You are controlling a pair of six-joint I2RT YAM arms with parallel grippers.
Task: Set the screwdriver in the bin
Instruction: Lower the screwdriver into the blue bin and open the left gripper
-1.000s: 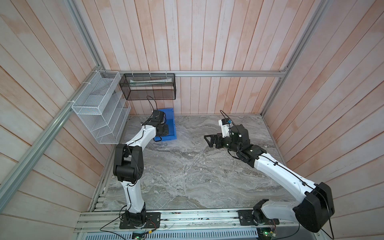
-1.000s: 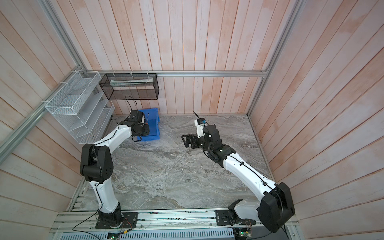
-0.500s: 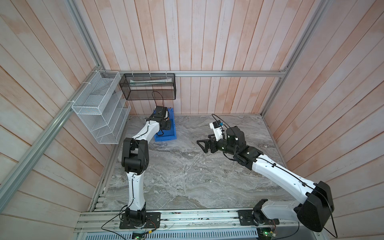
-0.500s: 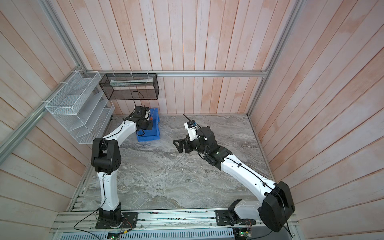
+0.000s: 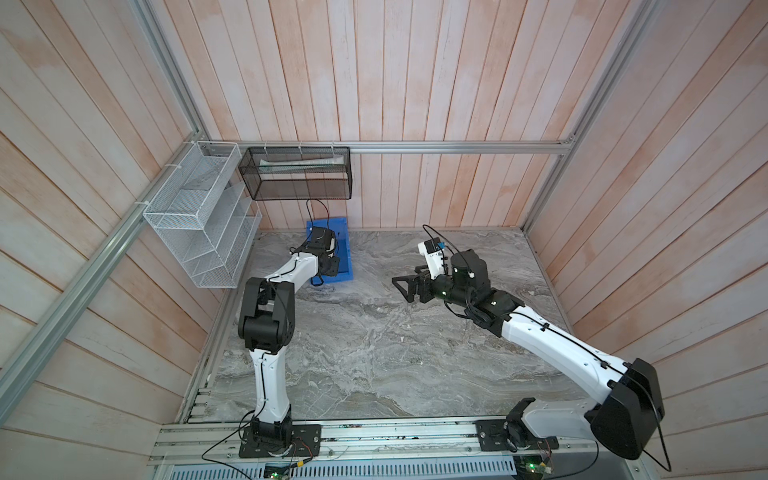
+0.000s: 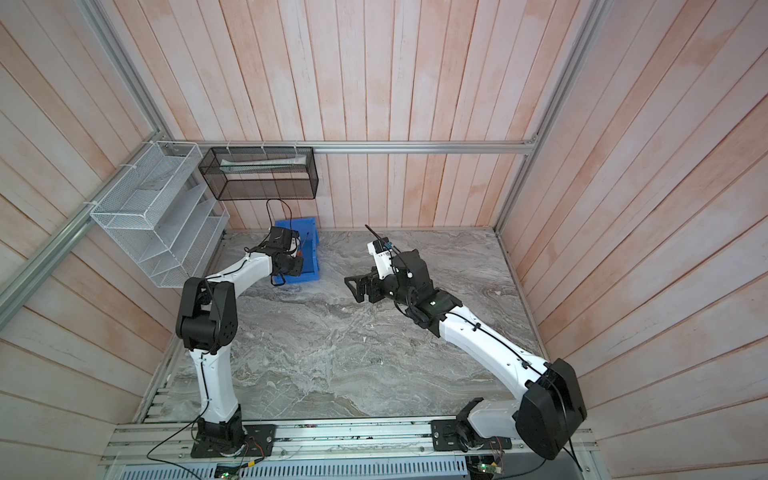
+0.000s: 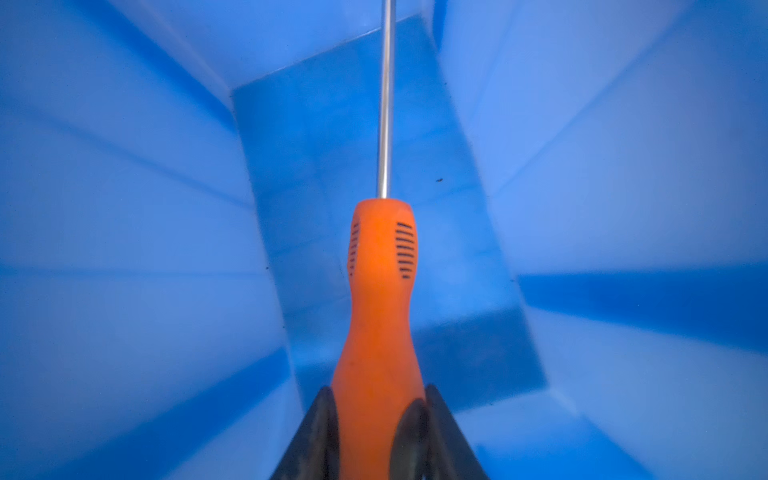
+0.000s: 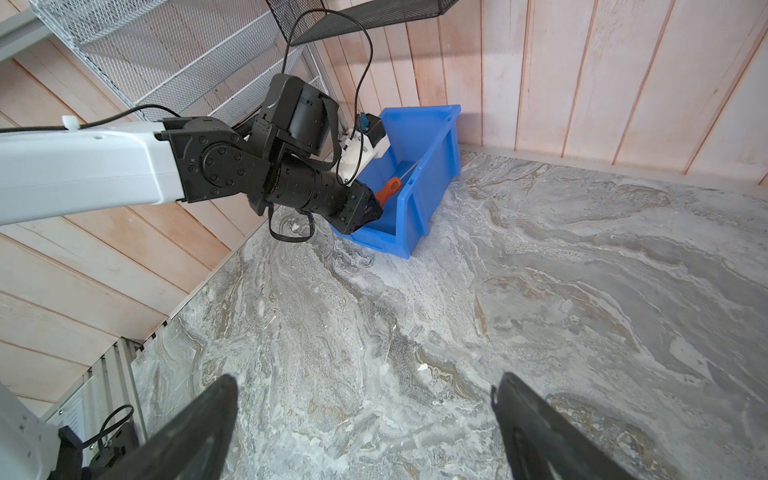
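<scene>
A grey marble-veined tabletop (image 5: 374, 332) is enclosed by plank walls (image 5: 415, 83); a white wire rack (image 5: 199, 220) is hung at ten o'clock, a black mesh basket (image 5: 297, 174) at eleven; below it a blue plastic bin (image 8: 432, 187) is set; the screwdriver (image 7: 380, 270) is held inside the bin, its slotted orange handle clamped by the left gripper (image 7: 376, 405); the jaws of the right gripper (image 8: 365, 377) are spread wide.

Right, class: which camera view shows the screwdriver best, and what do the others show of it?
The left wrist view: the screwdriver fills the frame, orange handle in the shut left gripper, shaft inside the bin. The right wrist view shows it small; in both top views the left arm hides most of it.
</scene>
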